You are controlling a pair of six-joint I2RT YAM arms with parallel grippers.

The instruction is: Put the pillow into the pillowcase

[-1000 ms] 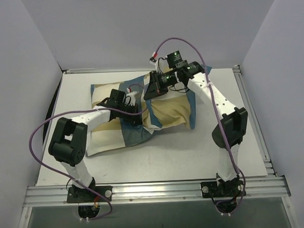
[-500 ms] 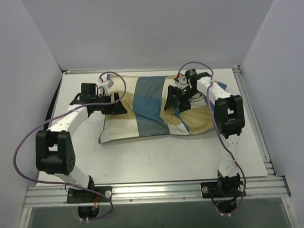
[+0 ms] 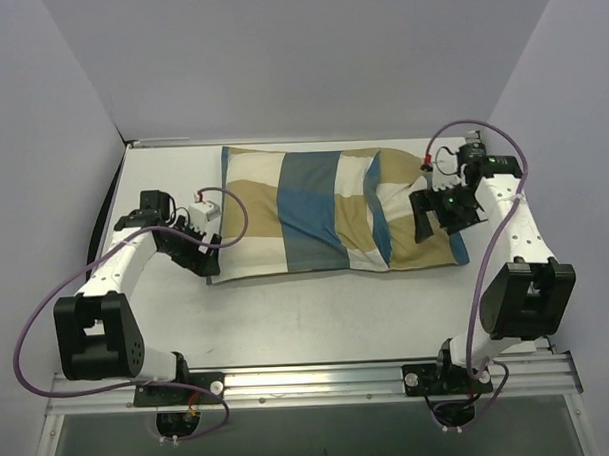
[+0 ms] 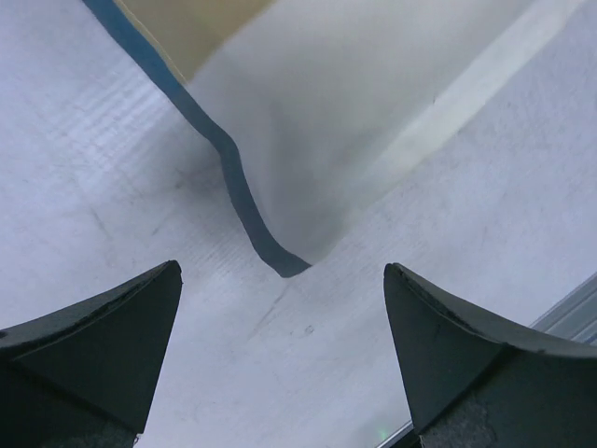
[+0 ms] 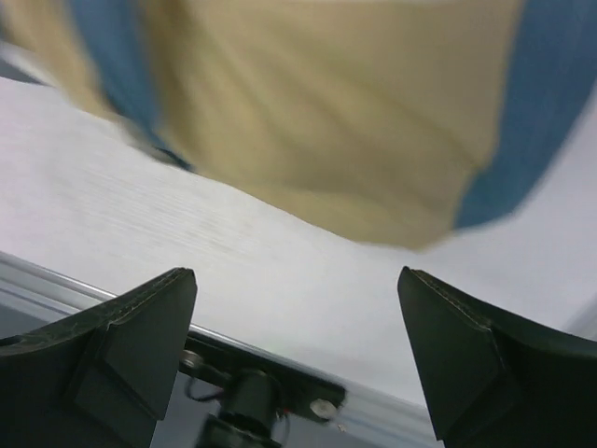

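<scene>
From above you see the pillowcase [image 3: 324, 212] lying plump toward the table's [image 3: 317, 308] far edge, the pillow apparently inside, with the left gripper [image 3: 199, 252] and right gripper [image 3: 436, 215] at its ends. Left wrist: jaws wide, empty, facing its corner. Right wrist: likewise empty.

a white tabletop [image 3: 328, 317], with a metal rail [image 3: 320, 378] along its near edge, carries a plump checked pillowcase [image 3: 324, 212] in blue, tan and white blocks. it lies lengthwise, left to right, in the far half of the tabletop. its near-left corner rests flat on the surface, and its right end sits near the right edge.
</scene>
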